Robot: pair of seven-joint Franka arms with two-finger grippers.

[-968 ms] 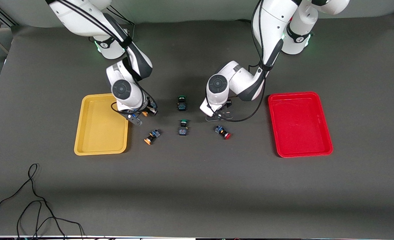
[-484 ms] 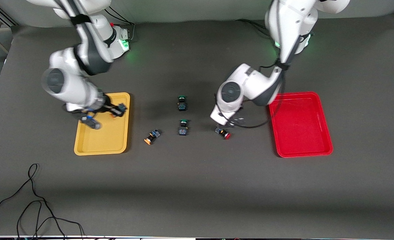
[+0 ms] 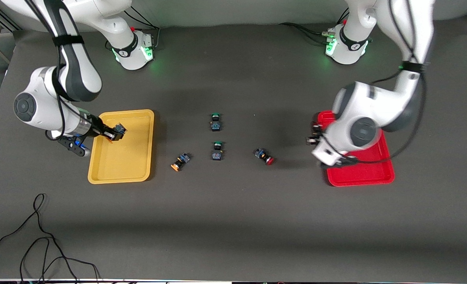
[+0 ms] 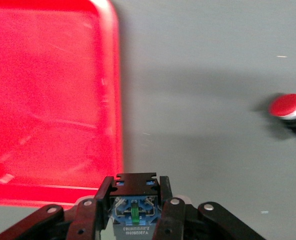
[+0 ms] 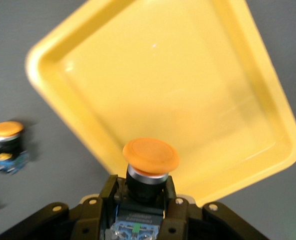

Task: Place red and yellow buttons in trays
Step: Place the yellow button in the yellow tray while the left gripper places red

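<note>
Both arms are glossy white with dark grey bands at the joints and round dark grey caps on the wrist housings. Black cables run along the links, strapped down by black bands. Each round white base carries a black ring and glows green. The left end effector (image 4: 135,210) and right end effector (image 5: 140,207) are black, with jointed linkage fingers fastened by silver screws.

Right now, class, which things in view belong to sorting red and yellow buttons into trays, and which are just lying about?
Belong: yellow tray; red tray; orange-yellow button in right gripper; button in left gripper; orange-yellow button on table; red button on table.
Lying about: two green buttons; black cable.
</note>
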